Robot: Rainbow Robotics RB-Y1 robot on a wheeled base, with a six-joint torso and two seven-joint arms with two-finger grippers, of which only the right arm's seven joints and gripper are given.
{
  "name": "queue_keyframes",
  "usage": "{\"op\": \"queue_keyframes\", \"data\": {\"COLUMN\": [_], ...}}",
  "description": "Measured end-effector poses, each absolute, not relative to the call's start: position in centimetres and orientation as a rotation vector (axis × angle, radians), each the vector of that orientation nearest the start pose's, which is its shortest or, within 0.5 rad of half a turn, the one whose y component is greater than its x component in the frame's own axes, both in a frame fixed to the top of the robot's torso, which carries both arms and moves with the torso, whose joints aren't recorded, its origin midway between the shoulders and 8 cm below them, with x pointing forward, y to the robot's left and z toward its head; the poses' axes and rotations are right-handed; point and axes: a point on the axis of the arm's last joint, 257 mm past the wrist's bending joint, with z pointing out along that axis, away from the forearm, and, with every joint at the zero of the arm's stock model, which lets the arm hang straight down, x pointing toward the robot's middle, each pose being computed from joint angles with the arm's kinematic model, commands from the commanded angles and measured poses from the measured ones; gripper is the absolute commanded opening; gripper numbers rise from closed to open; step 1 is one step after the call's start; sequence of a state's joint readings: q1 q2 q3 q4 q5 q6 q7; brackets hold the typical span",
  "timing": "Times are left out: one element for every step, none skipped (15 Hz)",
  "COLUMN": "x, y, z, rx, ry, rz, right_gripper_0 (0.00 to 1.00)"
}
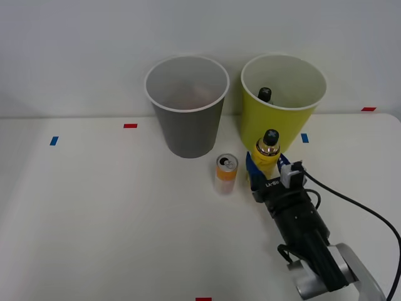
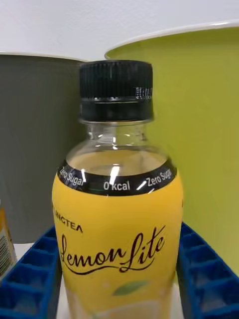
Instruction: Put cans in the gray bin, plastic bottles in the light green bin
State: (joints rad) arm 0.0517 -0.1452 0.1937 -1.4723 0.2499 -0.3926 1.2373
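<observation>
A yellow plastic bottle [image 1: 265, 157] [image 2: 119, 224] with a black cap stands upright just in front of the light green bin [image 1: 250, 125] [image 2: 209, 124]. My right gripper [image 1: 266, 168] [image 2: 117, 239] is open around its body, one blue finger [image 2: 35, 269] on each side. Whether the bottle's base rests on the table is hidden. Another black-capped bottle [image 1: 265, 95] is inside the light green bin. The orange and white can [image 1: 226, 174] [image 2: 4, 239] stands upright to the left of the yellow bottle, in front of the gray bin [image 1: 188, 125] [image 2: 35, 149].
The two bins stand side by side at the back of the white table [image 1: 113, 219], against a white wall. Small red tape marks [image 1: 130, 126] and blue tape marks [image 1: 54, 140] dot the tabletop. A black cable [image 1: 357, 207] trails from the arm on the right.
</observation>
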Motion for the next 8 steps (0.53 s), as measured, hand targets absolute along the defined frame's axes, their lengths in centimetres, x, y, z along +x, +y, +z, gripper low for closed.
{"op": "queue_keyframes", "data": {"x": [50.15,50.14,50.12,50.12,50.13,50.12,50.10,50.09], "y": [-14.21,-14.19,-14.24,-14.29,-14.34,-14.35,-14.38,-14.44], "z": [-22.03,-22.04,-22.07,-22.07,-22.07,-22.09,-22.11,-22.10], "rx": [-0.248,-0.246,-0.242,-0.238,-0.234,-0.232,-0.230,-0.229], "ry": [1.360,1.360,1.361,1.362,1.362,1.363,1.363,1.363], "rz": [0.213,0.215,0.217,0.219,0.221,0.223,0.224,0.226], "right_gripper_0": [0.00,0.00,0.00,0.00,0.00,0.00,0.00,0.00]}}
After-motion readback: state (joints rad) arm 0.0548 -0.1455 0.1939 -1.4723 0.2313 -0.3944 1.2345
